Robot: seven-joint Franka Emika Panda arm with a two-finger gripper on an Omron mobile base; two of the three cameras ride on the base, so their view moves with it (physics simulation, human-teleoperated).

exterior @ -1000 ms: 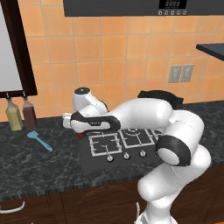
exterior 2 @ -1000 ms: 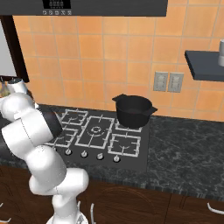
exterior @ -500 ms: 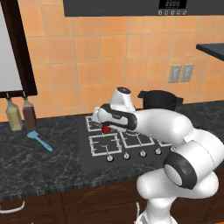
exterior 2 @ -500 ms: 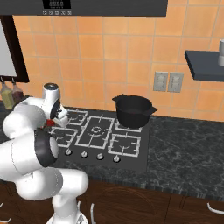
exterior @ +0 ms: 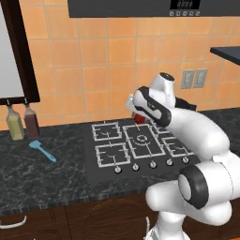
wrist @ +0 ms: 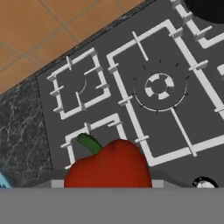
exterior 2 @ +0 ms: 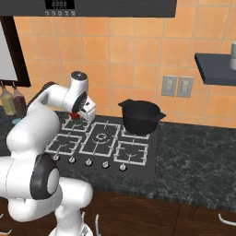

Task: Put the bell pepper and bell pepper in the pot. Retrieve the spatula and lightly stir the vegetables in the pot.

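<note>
Gripper (exterior 2: 79, 115) hangs above the back left part of the stove, its fingers clamped on a red bell pepper (wrist: 108, 168); from the hand camera the pepper's glossy body and green stem sit right at the bottom, with the burner grates below it. Seen from the left, the pepper (exterior: 139, 118) shows as a red spot under the white wrist, over the middle back burner.

Stove (exterior 2: 138, 161) is the biggest thing on the dark stone counter (exterior: 42, 176), with white grates and a row of knobs along its front. At its back right burner stands the black pot (exterior 2: 139, 116), well apart from the gripper. Two bottles (exterior: 23, 123) stand against the wall on the far left. Near them the light-blue spatula (exterior: 42, 150) lies flat on the counter, left of the stove.
</note>
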